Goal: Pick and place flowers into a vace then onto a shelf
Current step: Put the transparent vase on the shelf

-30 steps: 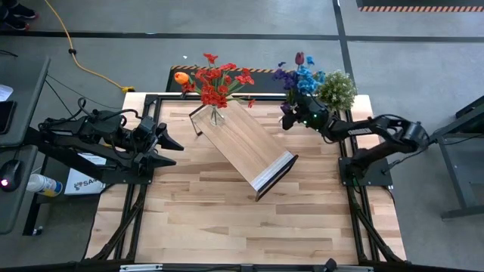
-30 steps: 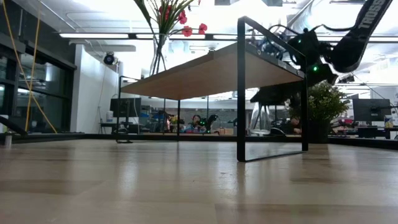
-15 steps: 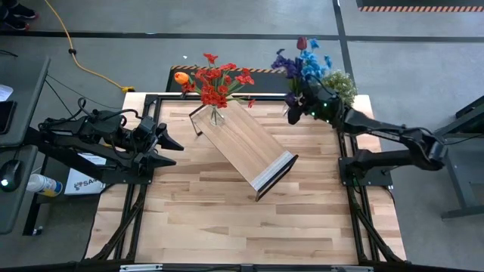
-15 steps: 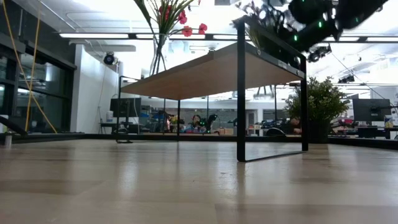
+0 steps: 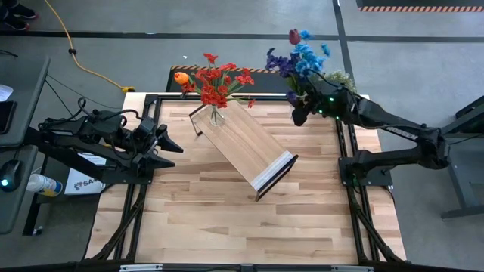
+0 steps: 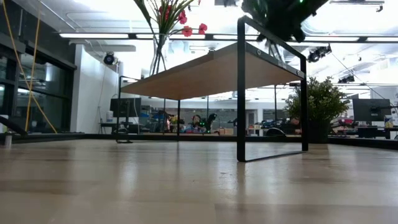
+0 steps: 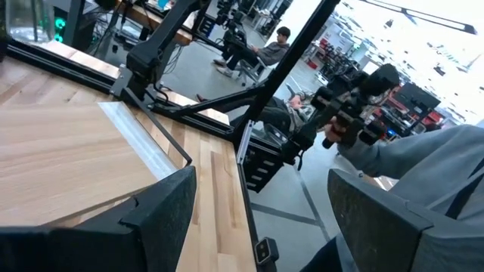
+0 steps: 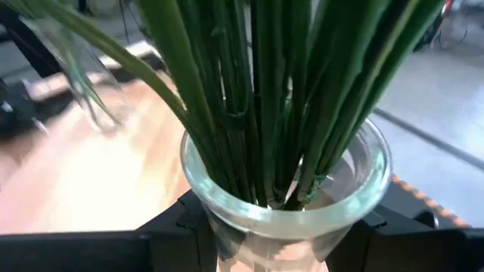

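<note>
My right pincer point(image 5: 300, 115) is closed partway around a clear glass vase point(image 8: 286, 198) full of green stems, one finger on each side of the glass. That vase carries the blue and purple flowers point(image 5: 299, 59), and I have it lifted clear of the bench point(image 5: 227, 219) near the far right corner, just beside the pale-green potted plant point(image 5: 344, 78).

My left pincer point(image 5: 168, 140) waits at the left edge of the bench, fingers spread wide and holding nothing.

The shelf point(image 5: 246, 147) stands at an angle across the middle of the bench, its white-edged end toward the near right. On its far end stands a second glass vase point(image 5: 217, 115) with red flowers point(image 5: 219, 83); an orange bloom point(image 5: 181, 77) shows to their left.

There is bare wood between the shelf's far end and my right pincer, and the shelf top toward the white end is clear. From the low view, the shelf sits raised on its dark frame, with open space beneath.
</note>
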You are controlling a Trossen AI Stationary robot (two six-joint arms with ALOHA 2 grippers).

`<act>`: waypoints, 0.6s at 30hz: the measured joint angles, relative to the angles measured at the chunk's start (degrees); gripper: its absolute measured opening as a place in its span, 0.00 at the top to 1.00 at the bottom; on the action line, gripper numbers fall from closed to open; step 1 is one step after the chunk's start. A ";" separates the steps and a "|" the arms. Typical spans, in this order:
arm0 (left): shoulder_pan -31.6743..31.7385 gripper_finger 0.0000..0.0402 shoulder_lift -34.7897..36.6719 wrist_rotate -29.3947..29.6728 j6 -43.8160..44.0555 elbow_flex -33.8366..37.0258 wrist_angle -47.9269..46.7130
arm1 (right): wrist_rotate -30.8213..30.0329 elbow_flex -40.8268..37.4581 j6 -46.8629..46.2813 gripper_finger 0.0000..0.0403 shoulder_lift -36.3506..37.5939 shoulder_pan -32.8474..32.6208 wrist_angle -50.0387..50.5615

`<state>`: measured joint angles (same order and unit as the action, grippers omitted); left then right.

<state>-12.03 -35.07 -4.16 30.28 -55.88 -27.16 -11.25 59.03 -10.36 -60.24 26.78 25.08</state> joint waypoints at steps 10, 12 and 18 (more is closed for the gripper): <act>0.00 0.17 0.02 -0.04 0.03 0.00 0.00 | -8.16 0.21 -6.27 0.61 8.91 -9.15 3.48; 0.00 0.17 0.00 -0.07 0.03 0.00 -0.02 | -8.16 0.23 -8.24 0.61 10.16 -11.65 3.44; 0.00 0.17 0.00 -0.07 0.10 0.00 0.00 | -13.07 0.23 -11.89 0.61 10.32 -20.97 1.80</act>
<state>-12.03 -35.07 -4.23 30.38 -55.88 -27.16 -24.33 59.27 -22.25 -49.92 5.81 26.88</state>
